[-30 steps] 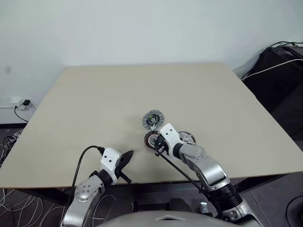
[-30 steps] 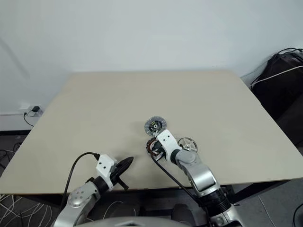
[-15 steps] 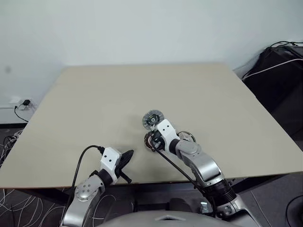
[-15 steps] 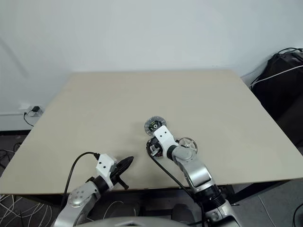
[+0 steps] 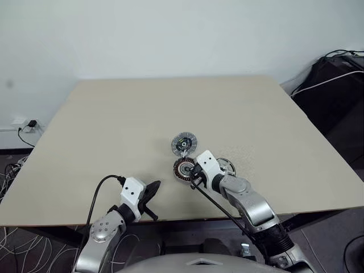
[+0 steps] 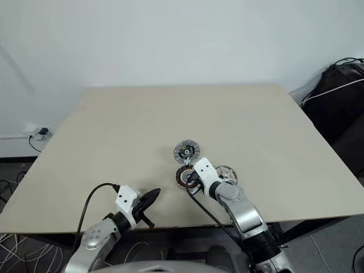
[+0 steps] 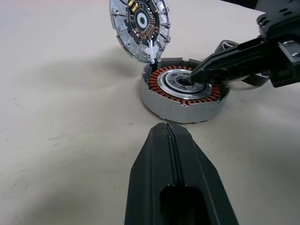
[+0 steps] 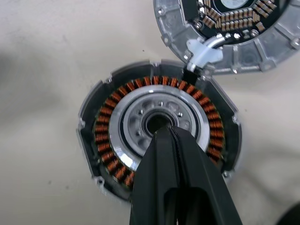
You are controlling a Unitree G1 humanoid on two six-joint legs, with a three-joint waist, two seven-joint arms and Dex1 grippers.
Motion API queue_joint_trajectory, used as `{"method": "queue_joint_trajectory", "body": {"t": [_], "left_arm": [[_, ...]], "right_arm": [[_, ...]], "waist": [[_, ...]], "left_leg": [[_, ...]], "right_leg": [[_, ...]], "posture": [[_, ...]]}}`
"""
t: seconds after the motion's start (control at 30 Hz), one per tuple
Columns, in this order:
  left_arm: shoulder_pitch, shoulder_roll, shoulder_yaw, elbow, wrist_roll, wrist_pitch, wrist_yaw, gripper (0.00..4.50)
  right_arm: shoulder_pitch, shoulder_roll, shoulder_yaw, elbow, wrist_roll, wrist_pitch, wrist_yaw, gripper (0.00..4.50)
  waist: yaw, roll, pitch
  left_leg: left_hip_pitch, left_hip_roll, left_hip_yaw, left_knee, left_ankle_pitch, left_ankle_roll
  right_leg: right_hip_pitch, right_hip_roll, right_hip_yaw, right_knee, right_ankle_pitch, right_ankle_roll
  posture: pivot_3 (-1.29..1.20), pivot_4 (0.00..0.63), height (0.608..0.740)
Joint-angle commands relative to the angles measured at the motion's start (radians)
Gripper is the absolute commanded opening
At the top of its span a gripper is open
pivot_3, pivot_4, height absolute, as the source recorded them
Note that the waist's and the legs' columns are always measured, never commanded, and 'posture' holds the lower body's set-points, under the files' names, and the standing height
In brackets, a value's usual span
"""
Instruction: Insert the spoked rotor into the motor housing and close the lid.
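Head views: motor housing (image 5: 183,168) near the table's (image 5: 114,125) front edge, lid (image 5: 183,143) just behind it, spoked rotor (image 5: 225,165) beside the right arm.

Left wrist: left gripper (image 7: 165,127) clenched, empty, short of the housing.

Right wrist: right gripper (image 8: 165,132) clenched, empty, tips over the bore. Probably rigid, slick metal; best pinched at the rim.

Bright even indoor light, soft shadows, sharp focus, no glare
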Motion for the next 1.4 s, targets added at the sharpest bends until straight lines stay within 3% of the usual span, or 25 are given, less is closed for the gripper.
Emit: {"method": "queue_joint_trajectory", "body": {"t": [0.03,0.33,0.37,0.47,0.83,1.1,1.4], "left_arm": [[-0.022,0.001,0.003,-0.037,-0.005,-0.005,-0.003,0.00],[-0.020,0.004,0.003,-0.041,-0.009,0.002,-0.005,0.00],[-0.017,0.005,0.004,-0.042,-0.010,0.002,-0.005,0.00],[-0.011,0.007,0.006,-0.044,-0.012,0.004,-0.006,0.00],[-0.026,0.018,0.009,-0.035,-0.016,0.022,-0.024,0.00],[-0.027,0.014,0.011,-0.029,-0.011,0.024,-0.025,0.00],[-0.010,0.011,0.019,-0.032,-0.011,0.021,-0.016,0.00]], "right_arm": [[0.015,0.002,-0.039,-0.077,0.023,-0.013,0.002,0.02],[0.116,0.078,-0.231,-0.315,0.167,-0.037,-0.048,0.02],[0.137,0.085,-0.266,-0.328,0.181,-0.035,-0.062,0.19],[0.193,0.089,-0.334,-0.348,0.207,-0.026,-0.091,0.89],[0.307,0.105,-0.419,-0.340,0.224,-0.038,-0.167,4.48],[0.244,0.225,-0.546,-0.231,0.311,0.036,-0.294,4.48],[0.186,0.237,-0.619,-0.171,0.401,0.110,-0.315,4.48]], "waist": [[0.001,0.000,0.000],[0.001,-0.001,0.001],[0.003,-0.001,0.001],[0.004,-0.001,0.001],[-0.003,0.003,0.002],[-0.002,0.004,0.003],[-0.003,0.006,0.003]], "left_leg": [[0.000,0.000,0.000,0.000,0.000,0.000],[0.000,0.000,0.000,-0.001,0.000,0.000],[0.000,0.000,0.000,-0.001,0.000,0.000],[0.000,0.000,0.000,-0.001,0.000,0.000],[0.000,0.001,0.001,-0.001,0.000,0.000],[0.000,0.001,0.001,-0.001,0.000,0.000],[0.000,0.001,0.001,-0.002,0.000,0.000]], "right_leg": [[0.000,0.000,0.000,0.000,0.000,0.000],[-0.001,0.000,0.000,0.000,0.000,0.000],[0.000,0.000,0.000,-0.001,0.000,0.000],[0.000,-0.001,0.000,-0.001,0.000,0.000],[-0.001,-0.002,0.002,0.000,-0.001,0.000],[-0.001,-0.002,0.002,0.000,0.000,0.000],[-0.002,0.000,0.002,0.000,0.000,-0.001]], "posture": [[0.00,0.000,0.740],[0.00,0.000,0.740],[0.00,0.000,0.740],[0.00,0.000,0.740],[0.00,0.000,0.740],[0.00,0.000,0.740],[0.00,0.000,0.740]]}}
